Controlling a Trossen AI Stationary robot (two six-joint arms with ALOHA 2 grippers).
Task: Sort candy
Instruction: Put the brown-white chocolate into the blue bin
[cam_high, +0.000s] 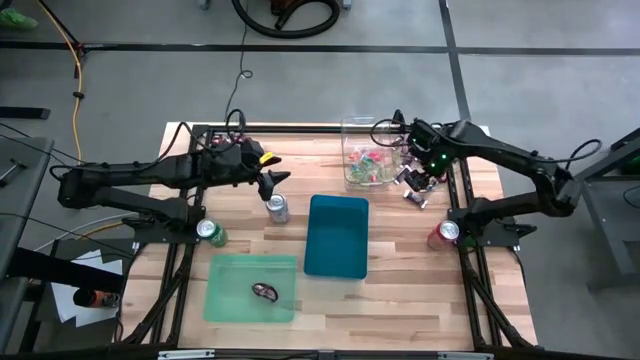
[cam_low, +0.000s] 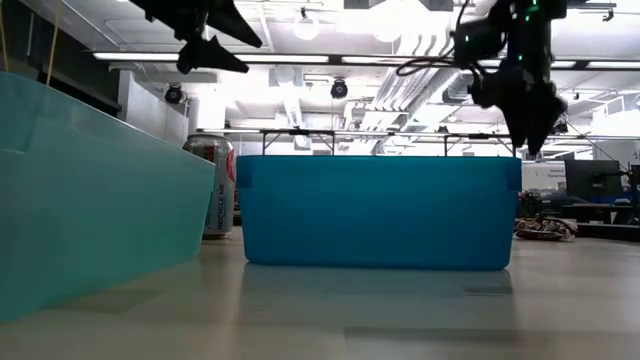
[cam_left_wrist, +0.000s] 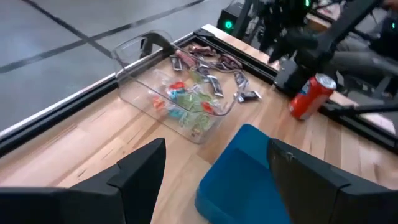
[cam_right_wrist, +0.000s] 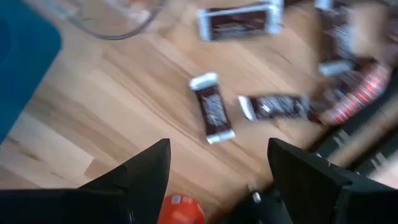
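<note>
High view: the right claw (cam_high: 418, 183) hangs spread and empty over the dark wrapped candy bars (cam_high: 412, 192) scattered on the table (cam_high: 400, 290), just right of the clear bin (cam_high: 372, 165) holding bright candies (cam_high: 370, 165). Left claw (cam_high: 274, 184) is spread too, empty, above a silver soda can (cam_high: 277, 208) beside the blue bin (cam_high: 336, 236).

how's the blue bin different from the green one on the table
The blue bin is a deep teal blue and looks empty; the green bin is a pale, see-through green with one dark candy piece in it. The blue bin sits mid-table, its long side running away from the front edge; the green bin lies nearer the front, on the left arm's side. Both are open rectangular plastic bins on the wooden table.
</note>
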